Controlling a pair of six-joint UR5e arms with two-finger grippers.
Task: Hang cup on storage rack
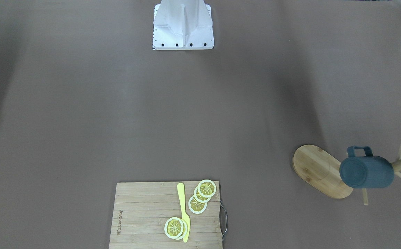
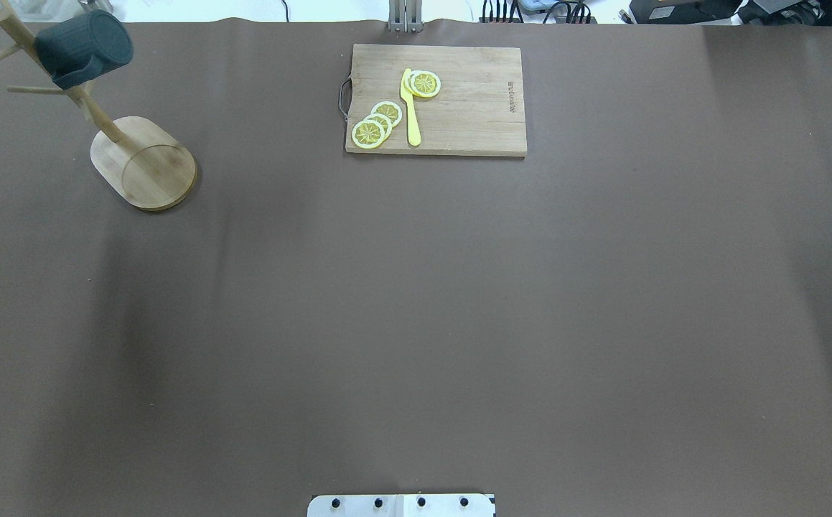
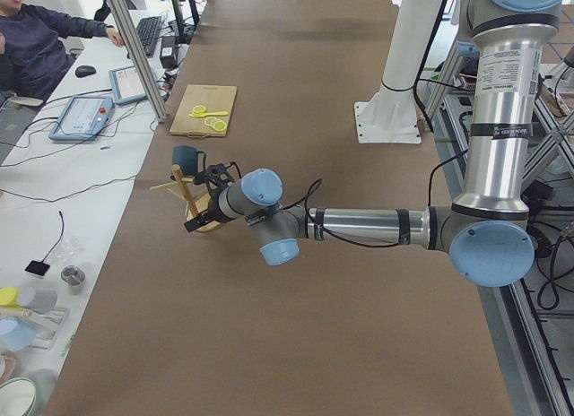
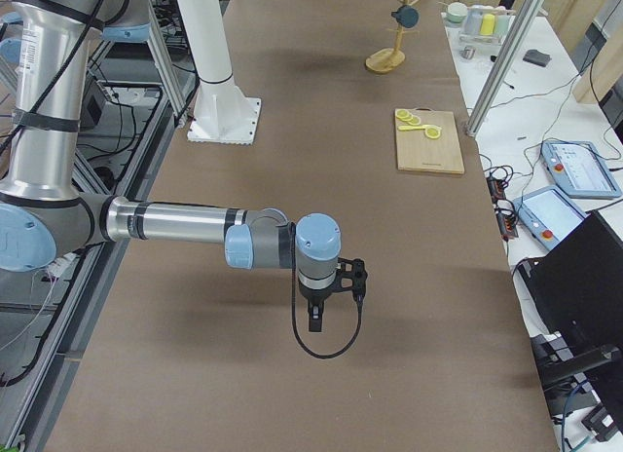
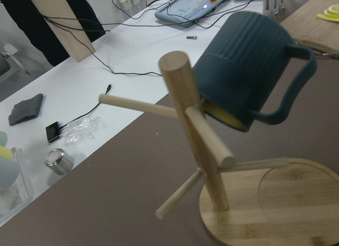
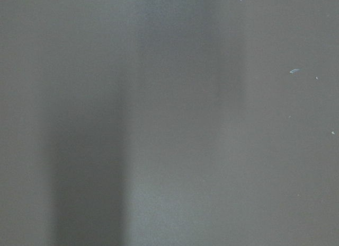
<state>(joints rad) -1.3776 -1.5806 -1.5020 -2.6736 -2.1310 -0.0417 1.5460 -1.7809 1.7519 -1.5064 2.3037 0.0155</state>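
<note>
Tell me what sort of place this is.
Probably a robotics lab workcell, not a real kitchen: the left arm and right arm stand at a brown-covered table, control pendants lie on a side bench, and the cup hanging on the storage rack looks like a staged prop.

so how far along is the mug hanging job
Done, it seems: the dark blue mug sits off the table on the bamboo mug tree, mouth slipped over an upper peg, handle free. In hand: nothing; the left gripper is beside the tree, apart from the mug, and the right gripper is far off over bare table. Left: probably only pulling the arms back.
</note>
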